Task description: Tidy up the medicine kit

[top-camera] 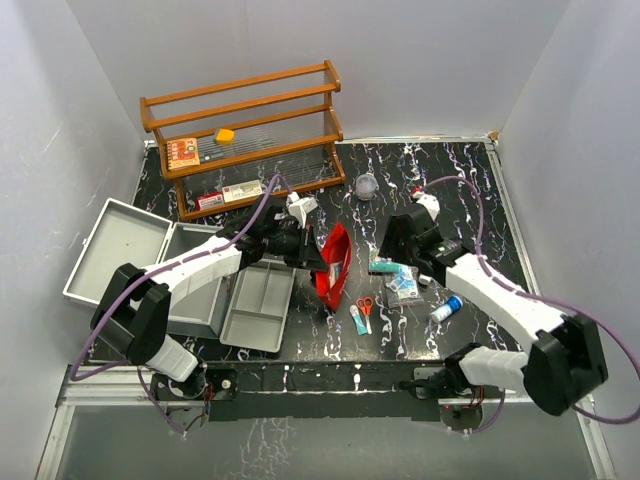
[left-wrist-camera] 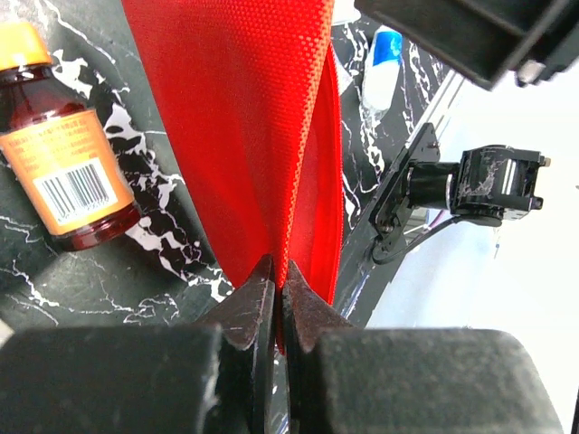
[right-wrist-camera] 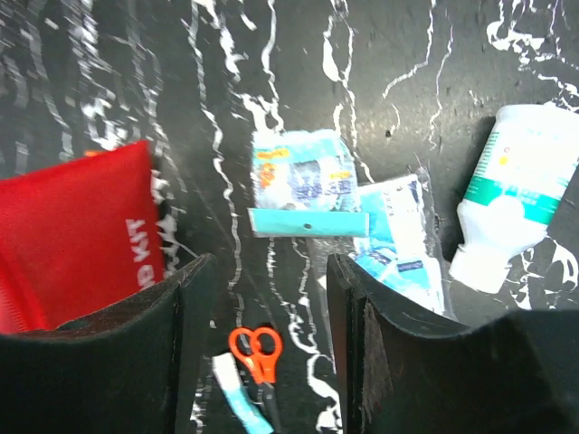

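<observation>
Top external: medicine kit (top-camera: 120, 250) left of L jaws, tight on red pouch (top-camera: 334, 268); R jaws apart, empty.

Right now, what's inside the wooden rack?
Middle shelf: an orange box and a yellow item. Bottom shelf: a red box and a pale box, partly hidden by the front rail.

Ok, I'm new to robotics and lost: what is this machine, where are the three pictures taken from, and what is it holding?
Two robot arms sit at a table. One picture looks down from above; the other two come from cameras on the wrists. The left pincer is shut on a red pouch. The right pincer hangs open above teal packets, holding nothing. Also on the table: an open metal case, scissors, a white bottle and a wooden rack.
</observation>
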